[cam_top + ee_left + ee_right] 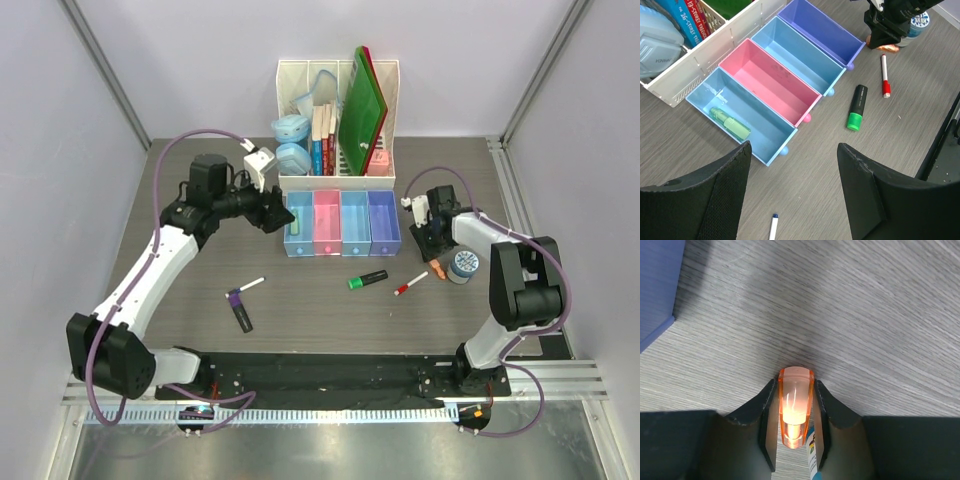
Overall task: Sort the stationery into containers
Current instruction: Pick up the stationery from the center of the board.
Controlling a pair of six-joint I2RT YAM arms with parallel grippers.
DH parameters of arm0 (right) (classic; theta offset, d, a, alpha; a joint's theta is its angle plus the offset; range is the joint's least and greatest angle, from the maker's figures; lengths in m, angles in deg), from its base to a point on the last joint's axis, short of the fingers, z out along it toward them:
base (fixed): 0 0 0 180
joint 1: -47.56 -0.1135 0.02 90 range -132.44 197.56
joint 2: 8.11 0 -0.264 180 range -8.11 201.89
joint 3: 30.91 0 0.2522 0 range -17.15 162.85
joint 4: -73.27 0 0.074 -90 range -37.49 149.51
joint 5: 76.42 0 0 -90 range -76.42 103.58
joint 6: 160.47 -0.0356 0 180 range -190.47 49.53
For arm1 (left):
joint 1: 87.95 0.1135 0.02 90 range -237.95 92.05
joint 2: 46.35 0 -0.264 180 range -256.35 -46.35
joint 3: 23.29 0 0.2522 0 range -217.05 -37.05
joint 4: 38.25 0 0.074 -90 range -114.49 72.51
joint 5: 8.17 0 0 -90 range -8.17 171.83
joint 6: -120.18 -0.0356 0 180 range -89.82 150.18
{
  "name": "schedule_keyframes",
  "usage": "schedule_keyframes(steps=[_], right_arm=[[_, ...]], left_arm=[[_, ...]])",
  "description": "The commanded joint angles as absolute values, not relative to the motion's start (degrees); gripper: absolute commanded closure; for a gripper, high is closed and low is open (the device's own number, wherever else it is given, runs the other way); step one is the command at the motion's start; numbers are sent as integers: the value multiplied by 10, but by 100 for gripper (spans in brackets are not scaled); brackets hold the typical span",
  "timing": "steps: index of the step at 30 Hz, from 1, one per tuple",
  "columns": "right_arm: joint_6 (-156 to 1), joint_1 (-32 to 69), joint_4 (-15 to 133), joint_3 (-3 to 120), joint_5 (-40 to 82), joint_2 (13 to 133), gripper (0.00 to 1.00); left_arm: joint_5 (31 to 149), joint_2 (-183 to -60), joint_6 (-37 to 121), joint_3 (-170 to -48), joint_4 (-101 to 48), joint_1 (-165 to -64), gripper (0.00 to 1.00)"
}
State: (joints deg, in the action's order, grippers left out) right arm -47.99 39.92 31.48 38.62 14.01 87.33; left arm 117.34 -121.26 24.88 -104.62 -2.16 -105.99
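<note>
— Orange piece point(795, 410) is right up close. The right gripper point(795, 386) squeezes it from both sides, low on the table point(865, 315), near the purple tray point(655, 290).

— What about the other one?

— Left gripper point(794, 147) is wide open with nothing in it. It hangs over the table, near the first blue tray point(762, 127).

— Is anything put away?

— One thing. A mint highlighter point(730, 123) lies in that blue tray. The pink tray point(770, 85), the second blue tray point(800, 55) and the purple tray have nothing in them.

— So lots is left?

— Yes, I think the job has only just begun. On the table lie a green-ended marker point(857, 107), a red-capped pen point(884, 75), a blue-capped pen point(773, 225), a purple-ended marker point(240, 310) and a blue-lidded pot point(463, 264).

— Any words to read?

— A blue book point(695, 15) in the white rack point(715, 55) says "26-STORE", then it is cut off. The pale blue case point(655, 37) has a small word I cannot read. The pot lid has print too, but it is too tiny to tell.
</note>
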Motion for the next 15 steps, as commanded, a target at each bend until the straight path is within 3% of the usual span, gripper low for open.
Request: schedule_keyframes(steps=[1, 5, 15], right_arm=[[-479, 402, 302, 397, 155, 882, 87], [-479, 402, 292, 400, 167, 860, 96], [-490, 402, 268, 429, 233, 723, 97]], left_arm=[[1168, -1184, 238, -1039, -15, -1062, 30], [1171, -1193, 237, -1031, -15, -1062, 30], [1216, -1227, 195, -994, 1, -1062, 32]])
